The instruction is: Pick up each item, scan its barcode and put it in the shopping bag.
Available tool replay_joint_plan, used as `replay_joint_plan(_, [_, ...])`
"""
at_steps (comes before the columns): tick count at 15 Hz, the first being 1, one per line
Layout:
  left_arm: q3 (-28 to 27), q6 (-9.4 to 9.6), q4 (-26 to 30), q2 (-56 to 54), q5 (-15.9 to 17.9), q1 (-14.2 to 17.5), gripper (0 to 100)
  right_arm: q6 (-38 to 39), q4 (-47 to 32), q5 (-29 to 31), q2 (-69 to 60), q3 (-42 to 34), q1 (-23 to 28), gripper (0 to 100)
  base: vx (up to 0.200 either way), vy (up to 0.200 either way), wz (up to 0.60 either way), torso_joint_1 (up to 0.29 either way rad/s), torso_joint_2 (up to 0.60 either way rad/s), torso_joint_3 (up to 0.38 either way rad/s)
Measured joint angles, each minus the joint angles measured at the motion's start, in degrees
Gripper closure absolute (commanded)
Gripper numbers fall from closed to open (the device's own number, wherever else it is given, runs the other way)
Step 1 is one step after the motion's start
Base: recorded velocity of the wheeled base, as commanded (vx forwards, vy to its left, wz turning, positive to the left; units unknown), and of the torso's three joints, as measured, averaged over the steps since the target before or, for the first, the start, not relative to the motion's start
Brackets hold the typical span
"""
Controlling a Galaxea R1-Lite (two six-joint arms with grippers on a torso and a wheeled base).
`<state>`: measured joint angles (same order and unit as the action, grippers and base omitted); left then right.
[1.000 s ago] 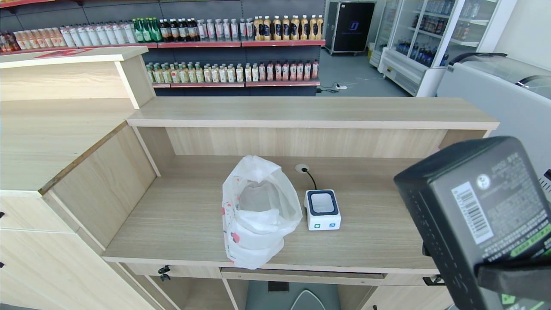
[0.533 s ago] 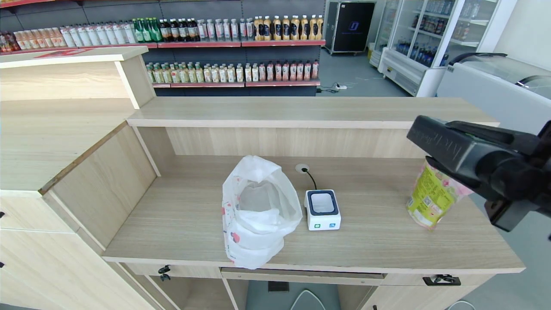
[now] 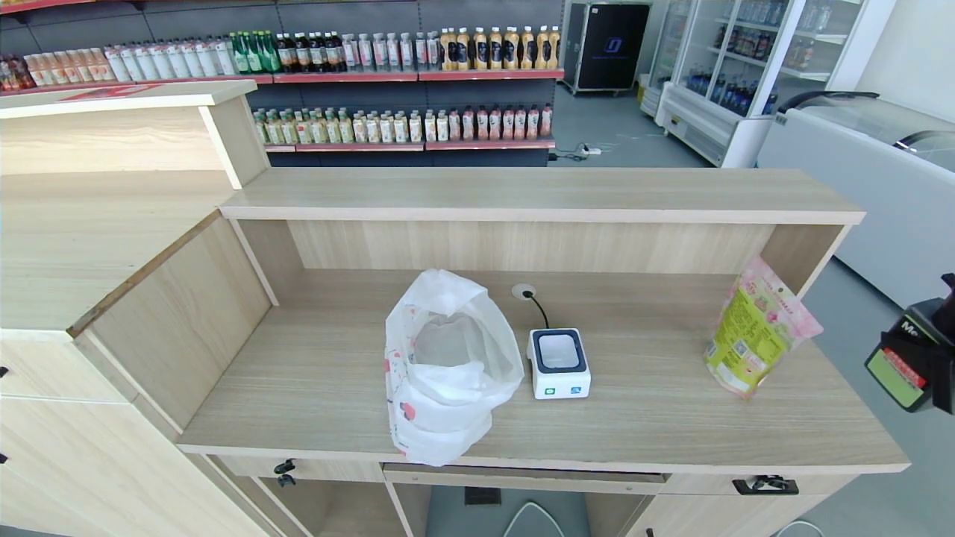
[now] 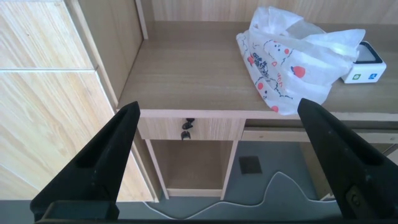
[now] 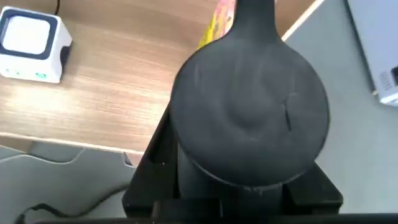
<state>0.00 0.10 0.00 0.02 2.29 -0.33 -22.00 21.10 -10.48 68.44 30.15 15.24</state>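
Step in hand: item lifted, not yet scanned. Right tool [image 3: 938,365] hangs off the right end of the desk [image 3: 656,418], apparently clenched on a dark package [image 3: 899,367]; the grip is poorly seen. Left tool [image 4: 217,106] is released, jaws wide, before the desk. Snack pouch [image 3: 757,324] stands at the desk's right. Next: carry the package to the scanner [image 3: 558,363] beside the shopping bag [image 3: 448,365], barcode facing the window.

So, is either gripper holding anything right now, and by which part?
Right gripper holds a black package; which part cannot be told. Left gripper is open and empty.
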Motion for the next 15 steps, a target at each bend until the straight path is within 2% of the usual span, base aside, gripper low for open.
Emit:
replay_joint_plan(2, [0.0,0.0,0.0,0.0,0.0,0.0,0,7.3,-0.5,-4.8,1.4,0.6,1.9,100,0.0,0.0,0.0,0.0,0.0,0.0])
replay_joint_plan(3, [0.0,0.01,0.0,0.0,0.0,0.0,0,9.4,-0.7,-8.5,1.9,0.8,2.0,100,0.0,0.0,0.6,0.002,0.01,0.002])
replay_joint_plan(6, [0.0,0.01,0.0,0.0,0.0,0.0,0,12.8,-0.8,-12.5,2.3,1.2,-0.9,100,0.0,0.0,0.6,-0.001,0.0,0.002])
replay_joint_plan(8, [0.0,0.01,0.0,0.0,0.0,0.0,0,22.2,-1.8,-15.4,3.4,4.3,-4.1,100,0.0,0.0,0.6,0.007,0.0,0.0])
replay_joint_plan(9, [0.0,0.0,0.0,0.0,0.0,0.0,0,27.6,-2.0,-17.6,4.6,6.6,-5.1,100,0.0,0.0,0.0,0.0,0.0,0.0])
replay_joint_plan(11, [0.0,0.0,0.0,0.0,0.0,0.0,0,33.9,-2.2,-27.0,8.0,9.6,-5.6,100,0.0,0.0,0.0,0.0,0.0,0.0])
replay_joint_plan(13, [0.0,0.0,0.0,0.0,0.0,0.0,0,35.4,-0.2,-35.8,12.0,11.2,-3.1,100,0.0,0.0,0.0,0.0,0.0,0.0])
replay_joint_plan(15, [0.0,0.0,0.0,0.0,0.0,0.0,0,35.5,2.4,-38.6,16.4,11.7,-0.8,100,0.0,0.0,0.0,0.0,0.0,0.0])
